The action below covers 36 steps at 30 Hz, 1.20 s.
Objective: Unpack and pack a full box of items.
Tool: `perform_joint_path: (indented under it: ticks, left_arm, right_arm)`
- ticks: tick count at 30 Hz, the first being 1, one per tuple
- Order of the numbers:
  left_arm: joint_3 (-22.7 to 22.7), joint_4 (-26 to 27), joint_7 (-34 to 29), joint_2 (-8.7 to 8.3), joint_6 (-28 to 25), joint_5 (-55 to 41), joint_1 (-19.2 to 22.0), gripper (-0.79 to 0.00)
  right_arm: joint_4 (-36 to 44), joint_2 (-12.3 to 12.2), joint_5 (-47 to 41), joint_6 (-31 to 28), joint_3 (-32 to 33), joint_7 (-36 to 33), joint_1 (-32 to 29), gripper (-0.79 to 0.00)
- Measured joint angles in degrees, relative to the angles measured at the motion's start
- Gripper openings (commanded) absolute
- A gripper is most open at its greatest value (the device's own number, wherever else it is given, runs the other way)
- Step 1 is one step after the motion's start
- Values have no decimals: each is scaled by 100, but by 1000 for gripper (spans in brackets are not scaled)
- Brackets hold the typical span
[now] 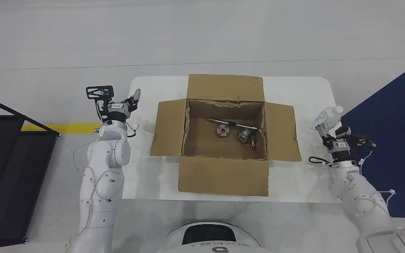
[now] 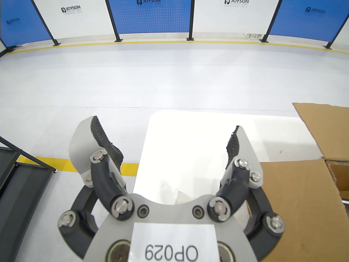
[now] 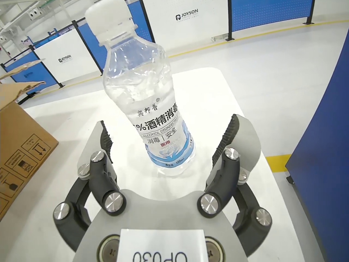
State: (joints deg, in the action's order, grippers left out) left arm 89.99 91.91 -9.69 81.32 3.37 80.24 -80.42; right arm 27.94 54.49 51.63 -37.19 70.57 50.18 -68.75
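An open cardboard box (image 1: 224, 166) sits mid-table with its flaps spread out. On its floor lie a thin metal rod (image 1: 221, 121), a metal ring (image 1: 222, 130) and another small metal part (image 1: 243, 135). A clear bottle (image 3: 147, 104) with a white cap stands upright near the table's right edge (image 1: 328, 117). My right gripper (image 3: 168, 119) is open, its fingers on either side of the bottle's base and apart from it (image 1: 330, 133). My left gripper (image 2: 165, 123) is open and holds nothing, left of the box at the table's left edge (image 1: 130, 101).
A small clear plastic scrap (image 2: 174, 192) lies on the white table (image 1: 297, 190) under my left gripper. The box's left flap (image 2: 294, 192) is close beside that gripper. A black rack (image 1: 19, 171) stands off the table's left side, a blue panel (image 1: 380, 107) off its right.
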Motion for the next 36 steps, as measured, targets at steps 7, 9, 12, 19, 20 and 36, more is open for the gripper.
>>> perform_joint_path:
  ticks: [7, 9, 12, 19, 20, 36]
  left_arm:
    - [0, 0, 0, 0, 0, 0, 0, 0]
    - [0, 0, 0, 0, 0, 0, 0, 0]
    - [0, 0, 0, 0, 0, 0, 0, 0]
    - [0, 0, 0, 0, 0, 0, 0, 0]
    - [0, 0, 0, 0, 0, 0, 0, 0]
    - [0, 0, 0, 0, 0, 0, 0, 0]
  right_arm:
    - [351, -324, 45, -1282, 574, 387, -278, 0]
    - [684, -421, -54, -1582, 789, 136, -420, 0]
    - [1247, -555, -219, -1984, 1126, -297, -699, 0]
    - [3679, -964, -871, -2081, 1528, -1357, -1966, 0]
    - [4146, -1047, -931, -2081, 1663, -1570, -2208, 0]
    - [4116, -1063, -1291, -2081, 1534, -2048, -2163, 0]
